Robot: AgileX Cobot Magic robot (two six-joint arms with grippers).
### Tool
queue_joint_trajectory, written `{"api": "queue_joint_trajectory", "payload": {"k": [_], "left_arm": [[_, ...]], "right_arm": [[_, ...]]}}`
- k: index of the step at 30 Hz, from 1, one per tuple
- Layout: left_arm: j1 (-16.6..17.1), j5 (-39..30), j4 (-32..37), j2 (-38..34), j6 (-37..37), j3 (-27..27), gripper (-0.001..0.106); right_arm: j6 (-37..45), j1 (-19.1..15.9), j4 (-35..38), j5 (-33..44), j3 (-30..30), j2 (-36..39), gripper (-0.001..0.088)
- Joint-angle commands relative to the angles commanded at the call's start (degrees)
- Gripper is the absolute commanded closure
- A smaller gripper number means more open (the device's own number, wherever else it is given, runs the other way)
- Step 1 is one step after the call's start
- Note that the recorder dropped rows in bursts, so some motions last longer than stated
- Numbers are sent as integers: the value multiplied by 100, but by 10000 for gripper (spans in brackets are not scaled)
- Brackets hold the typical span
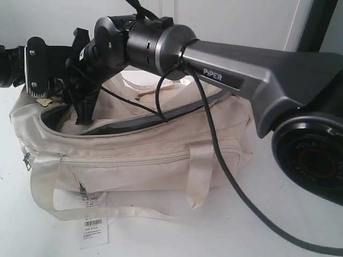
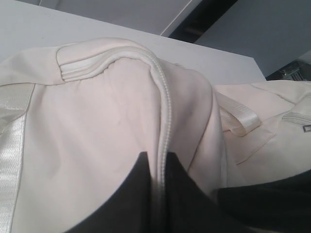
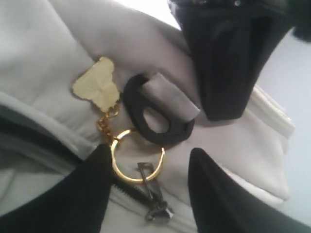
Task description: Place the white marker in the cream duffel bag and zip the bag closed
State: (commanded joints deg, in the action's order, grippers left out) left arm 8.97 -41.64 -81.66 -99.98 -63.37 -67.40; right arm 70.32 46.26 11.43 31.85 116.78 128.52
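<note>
Right wrist view | right claw [image 3: 150,148] parted around zip pull [image 3: 155,208] | left claw [image 2: 156,154] pinching cream duffel bag [image 2: 97,136] seam

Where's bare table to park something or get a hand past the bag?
Bare table in front of the cream duffel bag, between barcode tag and cable. Crowded: bag's left end, where left gripper and right gripper meet at the zip.

"PiPER", white letters, on grey arm link [image 1: 221,75]. Barcode tag [image 1: 94,227] on cream duffel bag [image 1: 134,160]: print illegible.
</note>
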Motion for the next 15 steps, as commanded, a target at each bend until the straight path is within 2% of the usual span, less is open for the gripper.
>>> {"api": "queue_joint_trajectory", "payload": {"k": [5, 7, 9, 12, 13, 15], "left_arm": [[0, 0, -11, 0, 0, 0, 1053], [0, 0, -11, 0, 0, 0, 1053], [0, 0, -11, 0, 0, 0, 1053], [0, 0, -11, 0, -42, 0, 1053], [0, 0, -11, 0, -108, 0, 1053], [0, 0, -11, 0, -108, 0, 1053]], "right_arm": [[-165, 0, 27, 164, 0, 10, 423], [-165, 0, 27, 164, 0, 10, 459], [-165, 0, 27, 164, 0, 10, 550], [-165, 0, 27, 164, 0, 10, 828], [-165, 0, 27, 164, 0, 10, 866], [-165, 0, 27, 209, 0, -1, 868]]}}
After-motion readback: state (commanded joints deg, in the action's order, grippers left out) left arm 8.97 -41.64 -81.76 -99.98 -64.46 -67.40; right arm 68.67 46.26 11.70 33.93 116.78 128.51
